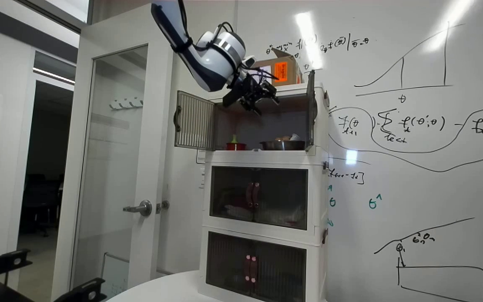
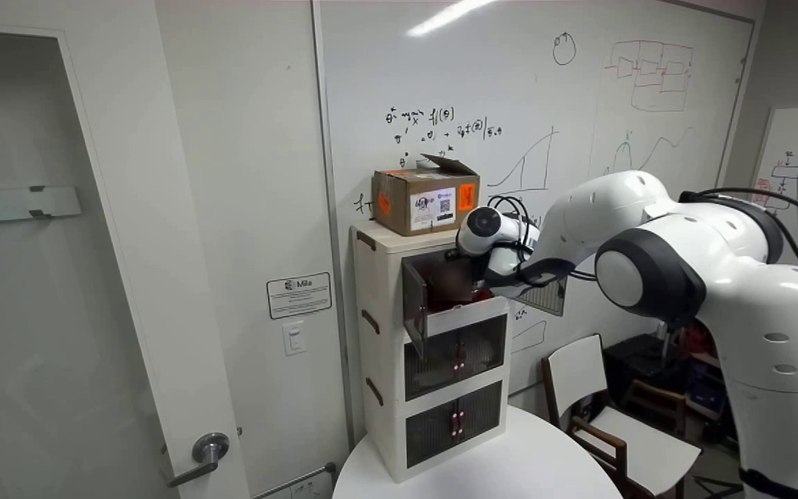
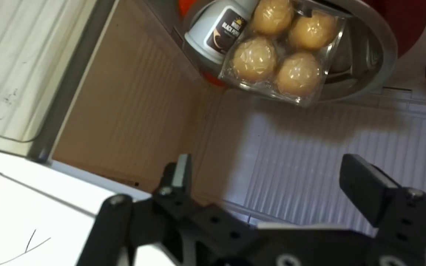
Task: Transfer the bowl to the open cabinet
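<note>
Bowl (image 1: 282, 145): seated in the open cabinet (image 1: 247, 129), eggs (image 3: 299, 74) carried; delivery judged done.
Hand (image 3: 269, 175): spread, nothing gripped, presumably for a clean withdrawal.
Doors (image 1: 194, 121): swung wide, presumably so access is given.

Whiteboard (image 1: 434, 197): math scribbles (image 1: 346, 123) and graphs (image 1: 426, 40) everywhere I look, glare (image 1: 307, 25) up top
Door (image 1: 155, 126): white, glass pane (image 1: 113, 167), lever handle (image 1: 144, 208)
Table (image 2: 510, 464): white, curved edge
Chair (image 2: 627, 419): pale seat, wooden arms
Wall (image 2: 253, 173): Mila sign (image 2: 299, 294) above light switch (image 2: 294, 337)
</note>
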Robot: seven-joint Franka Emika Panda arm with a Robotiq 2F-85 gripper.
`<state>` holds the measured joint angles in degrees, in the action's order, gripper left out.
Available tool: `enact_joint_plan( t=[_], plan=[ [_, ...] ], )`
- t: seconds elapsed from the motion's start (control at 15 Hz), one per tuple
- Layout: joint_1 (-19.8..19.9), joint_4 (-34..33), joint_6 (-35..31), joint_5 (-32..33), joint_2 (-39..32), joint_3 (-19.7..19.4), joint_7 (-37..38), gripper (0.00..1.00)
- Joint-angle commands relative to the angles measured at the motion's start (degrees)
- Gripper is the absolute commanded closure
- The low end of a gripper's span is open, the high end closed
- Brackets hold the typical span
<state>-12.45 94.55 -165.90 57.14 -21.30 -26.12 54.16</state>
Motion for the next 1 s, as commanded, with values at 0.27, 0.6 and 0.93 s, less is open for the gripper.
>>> enact_joint_plan(
  t=[0.27,0.6,0.93],
  plan=[
    [3.2,17.6,9.3,-17.7,11.3,9.8,-21.2,0.0],
    [8.3,27.3,22.7,-31.3,19.3,16.2,-29.7,0.0],
    [12.4,37.3,27.1,-51.7,25.6,19.0,-42.1,0.0]
  ],
)
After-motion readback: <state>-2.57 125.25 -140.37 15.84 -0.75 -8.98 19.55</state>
